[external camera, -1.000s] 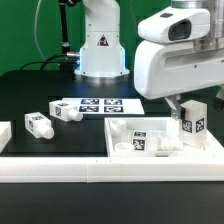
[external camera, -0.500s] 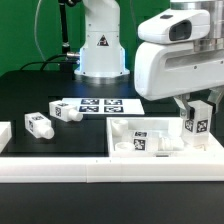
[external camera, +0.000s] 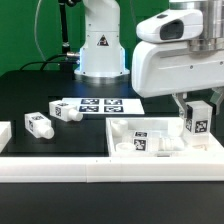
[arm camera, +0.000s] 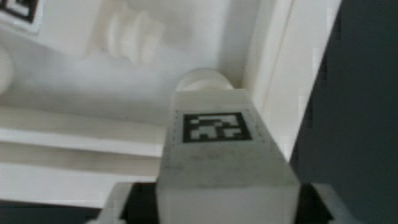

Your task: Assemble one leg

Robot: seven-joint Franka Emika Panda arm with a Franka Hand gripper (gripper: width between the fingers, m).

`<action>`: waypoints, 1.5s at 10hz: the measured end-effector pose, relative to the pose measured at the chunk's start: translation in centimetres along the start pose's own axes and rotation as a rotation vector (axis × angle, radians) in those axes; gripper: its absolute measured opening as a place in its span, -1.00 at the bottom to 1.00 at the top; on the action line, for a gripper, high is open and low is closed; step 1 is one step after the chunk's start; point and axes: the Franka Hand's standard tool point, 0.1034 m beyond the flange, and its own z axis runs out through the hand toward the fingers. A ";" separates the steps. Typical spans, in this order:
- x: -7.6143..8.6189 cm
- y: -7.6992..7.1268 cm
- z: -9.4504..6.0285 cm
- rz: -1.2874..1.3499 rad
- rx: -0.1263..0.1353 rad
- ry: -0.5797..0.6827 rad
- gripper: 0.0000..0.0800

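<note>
My gripper (external camera: pixel 194 104) is shut on a leg (external camera: pixel 196 119), a small white square post with a black-and-white tag on its side. It holds the leg upright over the far right corner of the large white panel (external camera: pixel 122 128), which has raised rims. In the wrist view the leg (arm camera: pixel 217 150) runs between my fingers toward the panel corner (arm camera: pixel 143 60). Two more legs (external camera: pixel 40 124) (external camera: pixel 68 112) lie on the black table at the exterior view's left. Another tagged white part (external camera: pixel 140 143) lies inside the panel.
The marker board (external camera: pixel 92 104) lies flat behind the loose legs. The arm's white base (external camera: pixel 100 45) stands at the back. A white block (external camera: pixel 4 133) sits at the exterior view's left edge. A white ledge (external camera: pixel 100 170) runs along the front.
The gripper with the leg has turned slightly. Nothing else has moved.
</note>
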 end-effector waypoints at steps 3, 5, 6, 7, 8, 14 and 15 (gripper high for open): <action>-0.3 0.2 0.0 0.367 0.006 0.032 -0.28; -0.3 0.4 0.0 0.601 0.010 0.031 -0.28; -0.3 0.4 0.1 0.702 0.010 0.032 -0.28; -0.4 0.3 0.1 0.816 0.008 0.031 -0.28; -0.4 0.2 0.1 0.918 0.006 0.030 -0.28; -0.5 0.1 0.1 1.118 0.008 0.013 -0.06; -0.5 0.1 0.1 1.078 0.008 0.014 0.28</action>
